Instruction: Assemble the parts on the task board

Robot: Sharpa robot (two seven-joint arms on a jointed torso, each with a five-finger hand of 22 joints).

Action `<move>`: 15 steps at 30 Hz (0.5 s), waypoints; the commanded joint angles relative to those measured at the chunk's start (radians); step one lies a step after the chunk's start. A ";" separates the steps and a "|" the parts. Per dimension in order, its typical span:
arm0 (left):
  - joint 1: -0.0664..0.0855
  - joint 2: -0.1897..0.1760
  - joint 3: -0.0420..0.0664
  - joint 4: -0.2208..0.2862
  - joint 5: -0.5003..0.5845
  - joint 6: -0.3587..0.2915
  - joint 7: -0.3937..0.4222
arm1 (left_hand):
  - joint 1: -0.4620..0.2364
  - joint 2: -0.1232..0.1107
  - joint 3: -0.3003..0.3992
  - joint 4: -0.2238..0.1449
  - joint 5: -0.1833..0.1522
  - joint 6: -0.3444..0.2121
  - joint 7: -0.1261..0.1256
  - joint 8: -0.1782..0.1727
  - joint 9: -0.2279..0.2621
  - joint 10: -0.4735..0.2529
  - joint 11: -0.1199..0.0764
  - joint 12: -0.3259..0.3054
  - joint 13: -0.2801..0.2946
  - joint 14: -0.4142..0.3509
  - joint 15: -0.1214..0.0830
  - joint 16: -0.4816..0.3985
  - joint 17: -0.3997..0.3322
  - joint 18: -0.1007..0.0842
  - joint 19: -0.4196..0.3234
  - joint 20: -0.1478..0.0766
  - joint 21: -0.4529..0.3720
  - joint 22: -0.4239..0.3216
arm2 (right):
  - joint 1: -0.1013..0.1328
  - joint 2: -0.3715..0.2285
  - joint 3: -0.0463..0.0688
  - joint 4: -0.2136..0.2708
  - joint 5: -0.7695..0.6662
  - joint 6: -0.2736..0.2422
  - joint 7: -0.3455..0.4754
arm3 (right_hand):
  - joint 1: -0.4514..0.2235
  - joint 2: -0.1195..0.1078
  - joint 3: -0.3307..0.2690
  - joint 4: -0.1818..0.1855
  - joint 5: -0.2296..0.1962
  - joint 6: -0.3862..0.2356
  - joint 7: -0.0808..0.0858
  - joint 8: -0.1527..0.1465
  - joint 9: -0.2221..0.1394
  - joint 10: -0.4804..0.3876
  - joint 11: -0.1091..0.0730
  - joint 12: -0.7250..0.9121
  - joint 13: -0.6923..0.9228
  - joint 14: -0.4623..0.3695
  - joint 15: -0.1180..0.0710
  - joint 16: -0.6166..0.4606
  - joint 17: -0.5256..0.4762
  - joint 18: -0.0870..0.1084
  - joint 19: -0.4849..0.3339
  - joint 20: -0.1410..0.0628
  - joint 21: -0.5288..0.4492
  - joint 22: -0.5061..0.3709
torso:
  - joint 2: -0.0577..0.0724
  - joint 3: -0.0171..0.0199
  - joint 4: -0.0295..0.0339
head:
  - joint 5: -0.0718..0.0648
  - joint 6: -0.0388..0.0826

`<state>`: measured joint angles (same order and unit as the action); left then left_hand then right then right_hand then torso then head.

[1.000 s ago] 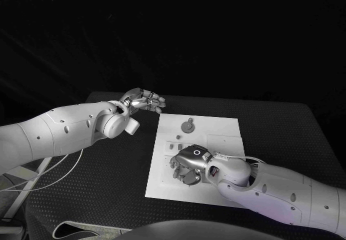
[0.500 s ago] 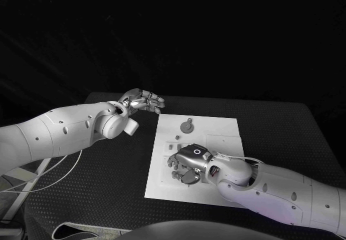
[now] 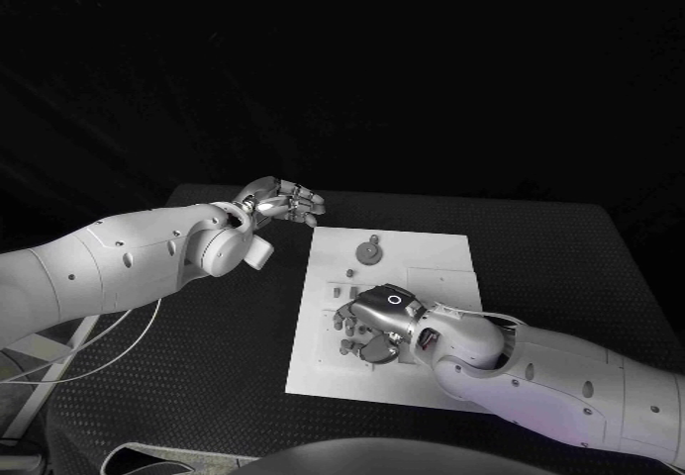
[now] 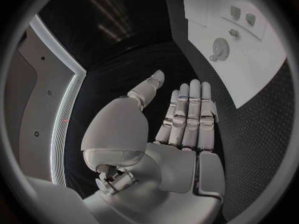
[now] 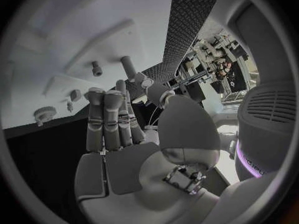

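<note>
The white task board lies in the middle of the black table. A grey gear sits near its far edge, with small pegs nearer its left side. My right hand hovers low over the board's near left part, fingers straight and pointing down at the pegs; in the right wrist view its fingertips end just short of a standing peg, and nothing is in the palm. My left hand hangs off the board's far left corner, its fingers straight and holding nothing. The left wrist view also takes in the gear.
Black textured table surrounds the board, with bare room to the right and behind it. A white cable hangs below my left arm past the table's left edge.
My right hand has turned and risen slightly over the board's near left part. The left hand has hardly moved.
</note>
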<state>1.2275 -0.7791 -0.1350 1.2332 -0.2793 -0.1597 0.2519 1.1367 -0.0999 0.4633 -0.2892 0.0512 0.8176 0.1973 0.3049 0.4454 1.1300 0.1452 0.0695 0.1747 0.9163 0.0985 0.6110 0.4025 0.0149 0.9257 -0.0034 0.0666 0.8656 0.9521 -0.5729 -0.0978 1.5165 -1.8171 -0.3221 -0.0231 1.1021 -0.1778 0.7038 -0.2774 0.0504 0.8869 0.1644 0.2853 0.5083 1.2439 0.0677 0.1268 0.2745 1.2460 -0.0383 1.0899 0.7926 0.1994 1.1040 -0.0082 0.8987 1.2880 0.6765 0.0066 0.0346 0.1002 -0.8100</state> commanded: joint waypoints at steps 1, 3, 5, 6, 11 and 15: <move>0.002 0.001 0.001 -0.001 0.004 0.015 0.007 | -0.006 0.003 -0.006 0.000 0.004 -0.006 0.000 0.007 -0.001 -0.009 0.000 0.003 -0.002 0.008 0.003 -0.006 0.001 0.002 -0.004 0.006 0.002 -0.001 | 0.013 -0.020 0.007 0.020 0.039 -0.009 0.027 | -0.007 -0.006 -0.005 -0.002 -0.002 0.001 0.002 0.002 0.000 -0.002 0.001 0.001 0.002 0.002 -0.006 0.007 -0.001 0.062 0.004 0.000 -0.003 0.002 | -0.001 -0.0005 -0.0003 | -0.005 0.003; 0.002 0.001 0.001 -0.004 0.004 0.014 0.007 | -0.006 0.003 -0.006 0.000 0.004 -0.006 0.000 0.007 -0.001 -0.009 0.000 0.003 -0.002 0.008 0.003 -0.006 0.001 0.002 -0.004 0.006 0.002 -0.001 | 0.022 -0.033 0.013 0.032 0.066 -0.013 0.037 | -0.019 -0.012 -0.013 0.002 -0.002 -0.001 0.003 0.001 -0.001 -0.006 0.002 -0.001 0.003 0.002 -0.004 0.007 -0.001 0.062 0.004 0.002 -0.003 0.002 | -0.001 -0.0001 -0.0014 | -0.008 0.005; 0.002 0.004 0.001 -0.012 0.004 0.014 0.009 | -0.006 0.003 -0.006 0.000 0.004 -0.006 0.000 0.007 -0.001 -0.009 0.000 0.003 -0.002 0.008 0.003 -0.006 0.001 0.002 -0.004 0.006 0.002 -0.001 | 0.026 -0.048 0.030 0.047 0.106 -0.013 0.052 | -0.039 -0.019 -0.030 0.007 -0.002 -0.004 0.005 0.000 -0.001 -0.010 0.004 -0.003 0.004 0.002 -0.002 0.008 -0.001 0.062 0.004 0.003 -0.002 0.003 | -0.001 0.0003 -0.0023 | -0.011 0.010; 0.002 0.005 0.001 -0.015 0.004 0.013 0.009 | -0.006 0.003 -0.006 0.000 0.004 -0.006 0.000 0.007 -0.001 -0.009 0.000 0.003 -0.002 0.008 0.003 -0.006 0.002 0.002 -0.004 0.006 0.002 -0.001 | 0.030 -0.056 0.039 0.055 0.127 -0.018 0.059 | -0.047 -0.020 -0.039 0.008 -0.002 -0.005 0.005 -0.001 -0.002 -0.012 0.005 -0.004 0.005 0.002 -0.002 0.008 -0.001 0.062 0.004 0.003 -0.001 0.004 | -0.002 0.0006 -0.0031 | -0.013 0.013; 0.002 0.010 0.001 -0.028 0.004 0.014 0.010 | -0.007 0.003 -0.006 0.000 0.004 -0.006 0.000 0.007 -0.001 -0.009 0.000 0.003 -0.002 0.008 0.003 -0.007 0.002 0.002 -0.004 0.006 0.002 -0.001 | 0.050 -0.103 0.088 0.098 0.243 -0.007 0.070 | -0.090 -0.020 -0.090 0.009 -0.002 -0.012 0.008 -0.003 -0.002 -0.020 0.007 -0.008 0.010 0.001 0.000 0.011 0.000 0.062 0.003 0.001 0.000 0.005 | -0.004 0.0010 -0.0049 | -0.026 0.024; 0.001 0.016 0.001 -0.038 0.005 0.016 0.010 | -0.007 0.003 -0.006 0.000 0.004 -0.006 0.000 0.007 -0.001 -0.009 0.000 0.003 -0.002 0.008 0.003 -0.007 0.002 0.002 -0.003 0.006 0.002 -0.002 | 0.081 -0.148 0.110 0.108 0.335 0.030 0.051 | -0.118 -0.011 -0.134 0.004 -0.002 -0.017 0.009 -0.003 -0.003 -0.025 0.007 -0.010 0.016 -0.003 0.001 0.014 0.001 0.062 -0.001 -0.001 -0.003 0.005 | -0.008 0.0005 -0.0087 | -0.036 0.033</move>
<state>1.2275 -0.7669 -0.1350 1.1967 -0.2793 -0.1587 0.2520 1.1367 -0.0999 0.4633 -0.2892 0.0512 0.8181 0.1978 0.3088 0.4455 1.1300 0.1452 0.0695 0.1738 0.9199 0.1020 0.6110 0.4034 0.0149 0.9257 -0.0034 0.0666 0.8657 1.0274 -0.7117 0.0121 1.6229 -1.6084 -0.3241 0.0207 0.9905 -0.1882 0.5727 -0.2737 0.0504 0.8782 0.1726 0.2852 0.5070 1.2274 0.0768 0.1227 0.2905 1.2461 -0.0382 1.0980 0.7925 0.1997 1.1041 -0.0081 0.8987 1.2928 0.6716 0.0071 0.0292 0.0712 -0.7831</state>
